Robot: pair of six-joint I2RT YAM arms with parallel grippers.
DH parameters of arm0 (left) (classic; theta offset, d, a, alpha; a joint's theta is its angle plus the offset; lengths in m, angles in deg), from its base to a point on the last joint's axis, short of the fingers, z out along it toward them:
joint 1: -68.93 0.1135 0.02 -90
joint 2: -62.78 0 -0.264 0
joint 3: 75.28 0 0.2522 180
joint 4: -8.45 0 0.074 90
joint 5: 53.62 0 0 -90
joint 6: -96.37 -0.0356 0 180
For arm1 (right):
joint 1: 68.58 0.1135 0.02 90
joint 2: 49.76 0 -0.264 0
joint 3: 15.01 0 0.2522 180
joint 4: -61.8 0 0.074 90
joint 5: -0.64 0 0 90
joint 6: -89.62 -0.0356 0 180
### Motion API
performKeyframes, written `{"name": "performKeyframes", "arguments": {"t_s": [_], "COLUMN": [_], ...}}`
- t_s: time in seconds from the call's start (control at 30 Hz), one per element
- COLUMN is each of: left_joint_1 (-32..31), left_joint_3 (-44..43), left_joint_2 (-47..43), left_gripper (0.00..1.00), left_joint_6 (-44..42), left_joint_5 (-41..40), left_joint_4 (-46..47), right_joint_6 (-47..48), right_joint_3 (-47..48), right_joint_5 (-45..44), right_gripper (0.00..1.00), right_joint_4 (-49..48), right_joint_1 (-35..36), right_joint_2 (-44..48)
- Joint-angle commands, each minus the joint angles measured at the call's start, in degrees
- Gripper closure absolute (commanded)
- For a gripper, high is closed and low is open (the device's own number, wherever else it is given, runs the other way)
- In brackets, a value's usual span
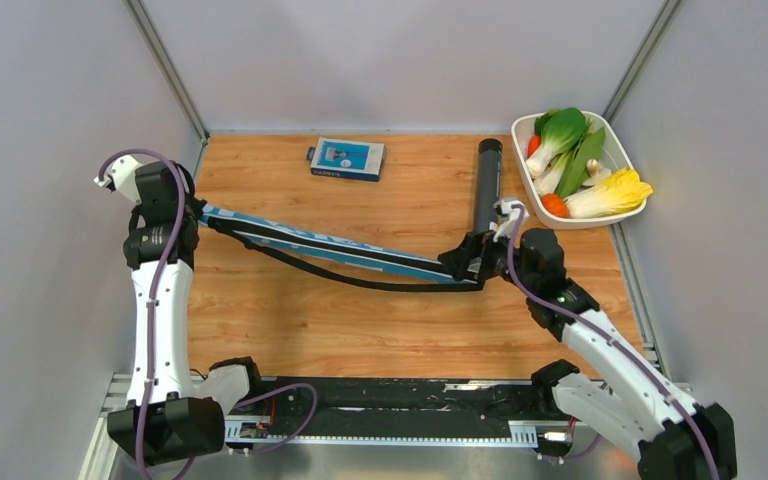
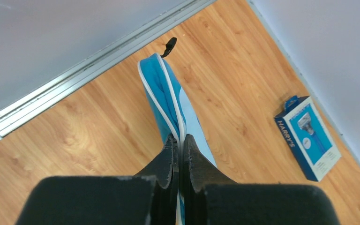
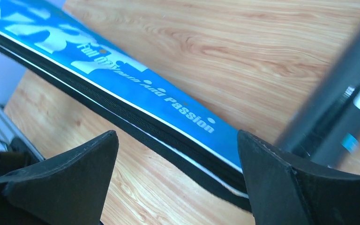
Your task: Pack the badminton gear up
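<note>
- While the left claw (image 2: 180, 140) is clenched on the thin edge of the blue racket cover (image 1: 340, 245), its two fingers (image 2: 168, 159) press together with the cover's white-trimmed rim between them.
- From that grip at the left side of the table (image 1: 360, 340), the cover runs slantwise toward the right and a little nearer, turned on its edge.
- A black strap (image 1: 360, 283) sags below the cover's near side.
- At the cover's right end sits the right claw (image 1: 470, 262), released: in its wrist view the fingers (image 3: 75, 168) stand wide apart, with the cover's zipped edge (image 3: 122, 110) crossing the gap between them.
- Whether either finger touches the cover cannot be told.
- A long black tube (image 1: 487, 185) lies on the table just beyond the right claw, pointing toward the far edge.
- Right of the tube, in the far right corner, is a white tray (image 1: 620, 150) of vegetables.
- A small blue box (image 1: 347, 158) lies flat near the far edge, left of the tube and well apart from it.
</note>
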Motion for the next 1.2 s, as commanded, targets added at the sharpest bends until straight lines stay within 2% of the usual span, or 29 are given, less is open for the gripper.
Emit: {"name": "performKeyframes", "arguments": {"t_s": [0.0,0.1,0.2,0.33,0.4,0.43,0.47,0.5,0.53,0.57,0.63,0.73,0.77,0.83,0.93,1.03,1.07,1.1,1.13,1.17], "left_joint_1": [0.58,0.64,0.61,0.58,0.63,0.64,0.58,0.61,0.64,0.64,0.64,0.64,0.60,0.63,0.64,0.63,0.64,0.62,0.59,0.61], "left_joint_3": [-2.19,-1.91,-2.31,-3.19,-3.35,-3.63,-3.79,-4.11,-4.21,-4.28,-4.55,-5.50,-6.62,-9.10,-11.97,-11.52,-11.21,-10.47,-9.76,-9.36], "left_joint_2": [-1.66,-2.23,-1.75,-0.40,-0.16,-0.09,0.18,0.25,0.20,0.09,-0.46,-0.81,-0.59,0.75,2.85,2.25,1.71,1.24,1.05,0.86], "left_gripper": [1.00,1.00,1.00,1.00,1.00,1.00,0.97,0.89,0.83,0.69,0.54,0.47,0.34,0.27,0.27,0.28,0.46,0.56,0.56,0.50], "left_joint_6": [-5.16,-4.99,-5.06,-5.54,-5.67,-5.76,-5.83,-6.15,-6.64,-7.89,-8.10,-8.40,-8.78,-10.55,-11.36,-10.69,-10.22,-10.08,-9.81,-9.83], "left_joint_5": [-3.92,-3.37,-2.20,-1.96,-1.93,-1.98,-2.13,-2.17,-1.74,-1.40,-1.11,0.47,2.35,6.47,9.37,11.13,11.80,13.20,13.93,15.62], "left_joint_4": [0.82,0.86,0.62,-0.18,-0.18,-0.29,-0.35,-0.20,0.18,1.10,1.66,2.46,2.57,2.14,2.00,5.51,6.28,7.77,8.86,9.37], "right_joint_6": [9.92,13.98,18.99,20.59,20.79,20.70,20.43,19.79,19.03,18.18,15.65,11.16,9.50,7.49,5.61,1.52,-0.44,-2.75,-4.85,-6.73], "right_joint_3": [4.14,9.14,11.93,14.00,15.68,16.57,17.21,17.67,17.74,17.65,17.52,17.68,17.94,19.30,24.90,30.17,31.97,33.81,35.40,36.74], "right_joint_5": [12.73,11.03,3.78,-5.16,-6.44,-5.94,-4.89,-3.47,-1.29,1.45,6.20,12.38,15.10,20.57,22.07,28.04,30.93,34.26,36.39,38.94], "right_gripper": [0.00,0.00,0.00,0.01,0.11,0.21,0.36,0.50,0.60,0.66,0.75,0.87,0.89,0.92,0.98,1.00,1.00,1.00,1.00,1.00], "right_joint_4": [-10.90,-9.82,-9.23,-9.93,-9.82,-9.66,-9.60,-9.78,-10.43,-11.29,-12.91,-15.99,-17.35,-19.03,-15.98,-14.90,-14.83,-14.81,-14.89,-15.00], "right_joint_1": [1.33,7.19,14.88,18.52,18.59,18.62,18.63,18.63,18.64,18.66,19.19,19.77,19.78,19.78,19.47,19.02,18.88,18.75,18.73,18.72], "right_joint_2": [-10.54,-18.65,-23.03,-28.82,-31.83,-32.98,-34.31,-34.77,-35.35,-35.83,-36.86,-38.44,-39.15,-41.62,-47.25,-52.71,-54.76,-56.51,-58.35,-60.61]}}
